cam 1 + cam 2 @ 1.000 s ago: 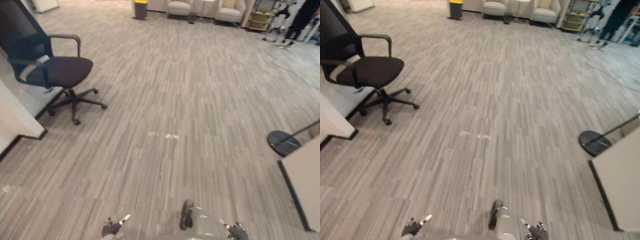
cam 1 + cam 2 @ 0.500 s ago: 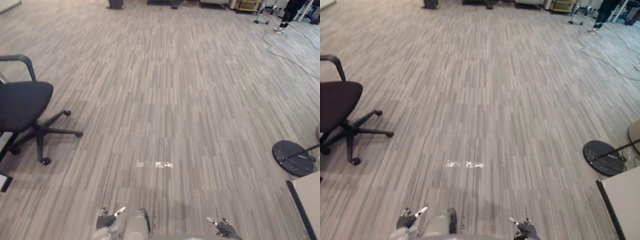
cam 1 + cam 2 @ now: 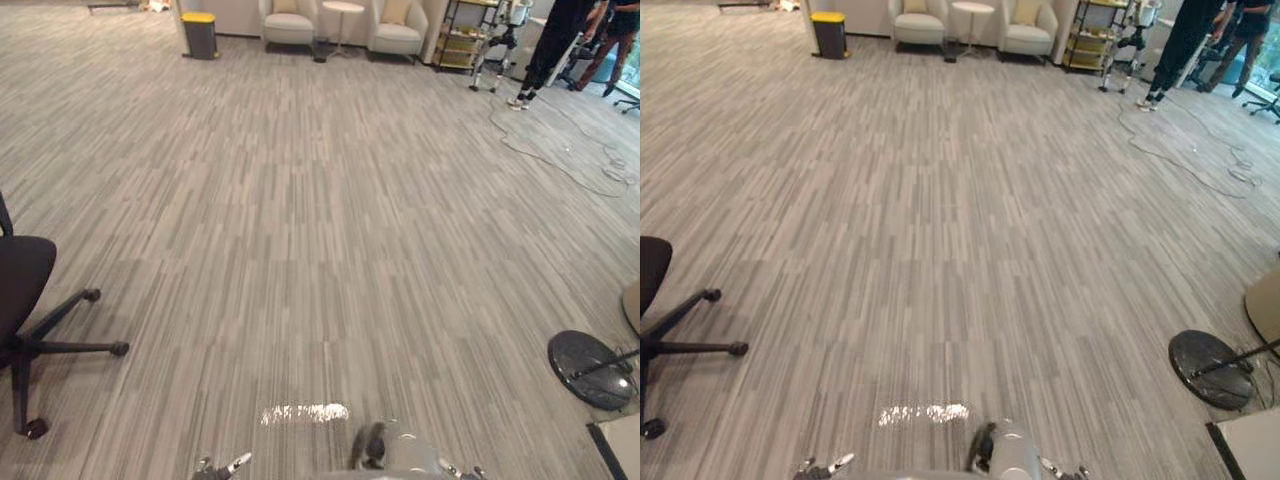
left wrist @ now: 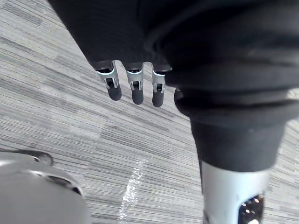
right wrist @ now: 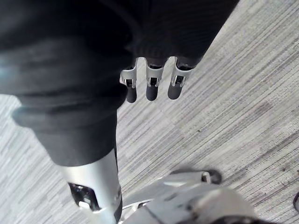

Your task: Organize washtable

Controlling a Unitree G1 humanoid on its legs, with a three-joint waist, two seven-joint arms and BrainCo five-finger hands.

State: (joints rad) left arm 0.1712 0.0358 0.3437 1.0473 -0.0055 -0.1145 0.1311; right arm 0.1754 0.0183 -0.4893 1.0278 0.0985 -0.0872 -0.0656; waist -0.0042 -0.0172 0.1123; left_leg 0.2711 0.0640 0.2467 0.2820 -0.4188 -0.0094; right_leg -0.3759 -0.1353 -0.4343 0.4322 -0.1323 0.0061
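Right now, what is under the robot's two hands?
Grey striped floor lies under the left hand and the right hand; both hang open, holding nothing. Their dark covers hide the palms.

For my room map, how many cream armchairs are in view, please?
2, at the far end: one armchair left of the small round table, the other armchair right of it; more may be hidden.

The left edge cuts off the black chair (image 3: pixel 22 285), the top edge the person (image 3: pixel 548 45) above the legs, and the bottom edge most of my left hand (image 3: pixel 236 463).

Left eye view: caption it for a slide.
Grey plank floor, office chair left, round stand base right, armchairs far ahead.
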